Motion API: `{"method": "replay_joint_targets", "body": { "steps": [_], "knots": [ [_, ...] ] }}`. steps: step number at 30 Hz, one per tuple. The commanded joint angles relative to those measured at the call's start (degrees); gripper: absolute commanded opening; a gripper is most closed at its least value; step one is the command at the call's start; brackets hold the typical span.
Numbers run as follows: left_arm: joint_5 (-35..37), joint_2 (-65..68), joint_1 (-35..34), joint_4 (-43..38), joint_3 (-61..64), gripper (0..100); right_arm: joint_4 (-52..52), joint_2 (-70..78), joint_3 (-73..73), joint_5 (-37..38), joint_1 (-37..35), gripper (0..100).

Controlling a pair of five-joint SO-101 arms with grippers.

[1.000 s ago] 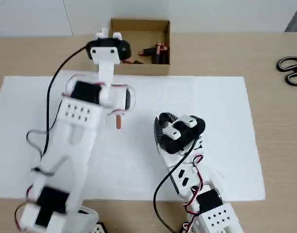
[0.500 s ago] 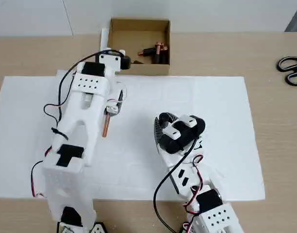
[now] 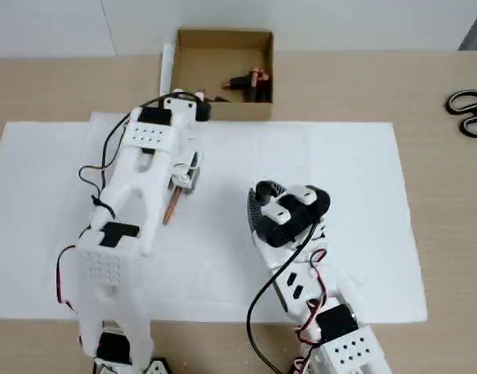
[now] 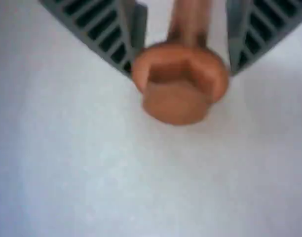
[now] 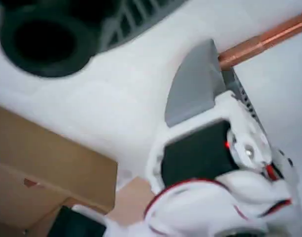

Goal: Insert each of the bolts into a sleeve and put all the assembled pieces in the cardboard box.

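Okay, high view first. My left claw was over the white sheet, short of the cardboard box, a second ago. That claw has since stayed at about the same place over the white sheet. The bolt is still in it. It hung nearly upright before; now it slants, free end toward lower left. My right claw at frame centre hasn't moved and holds the black sleeve up off the sheet. Bolt and sleeve are apart, so I judge the insertion is not yet done and this is the approach to it.

The box sits top centre on the table. On its right side lies a copper-and-black assembled piece. Something dark sits by the front wall, partly hidden behind my left arm, so I can't give a total count. Scissors lie at the far right, off the sheet.

Left wrist view: the copper hex head is dead centre. A grey ribbed jaw sits on each side and the shaft runs up between them, so this claw is clamped on the bolt. Bare white sheet lies below it.

Right wrist view: the sleeve is at upper left, bore facing the camera. My ribbed jaw is right against it, so I take this claw as clamped on the sleeve. My left claw shows centre right, with the shaft poking out to upper right. The box corner is at lower left.
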Motion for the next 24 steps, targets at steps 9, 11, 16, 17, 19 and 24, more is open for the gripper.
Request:
{"method": "replay_joint_targets", "body": {
  "steps": [9,11,16,17,19,24],
  "knots": [
    [-1.23,3.43,-0.97,-3.43,-2.77,3,-0.22,-1.45,0.26,-0.53,0.66,0.4],
    [-2.02,4.31,-0.97,-3.43,-2.77,3,-0.31,-1.45,0.26,-0.44,0.66,0.4],
    [-2.02,3.69,-0.44,-3.16,-2.77,2,-0.31,-1.45,0.26,-0.44,0.75,0.4],
    [-2.20,2.90,-0.09,-2.99,-2.86,1,-0.31,-1.45,0.26,-0.35,0.75,0.4],
    [-3.52,0.00,1.05,-1.14,-3.47,0,-0.31,-1.45,0.26,-0.35,0.75,0.4],
    [-4.04,-11.78,1.85,7.30,-10.77,0,-0.04,-1.45,0.26,-0.35,0.75,0.4]
  ]
}}
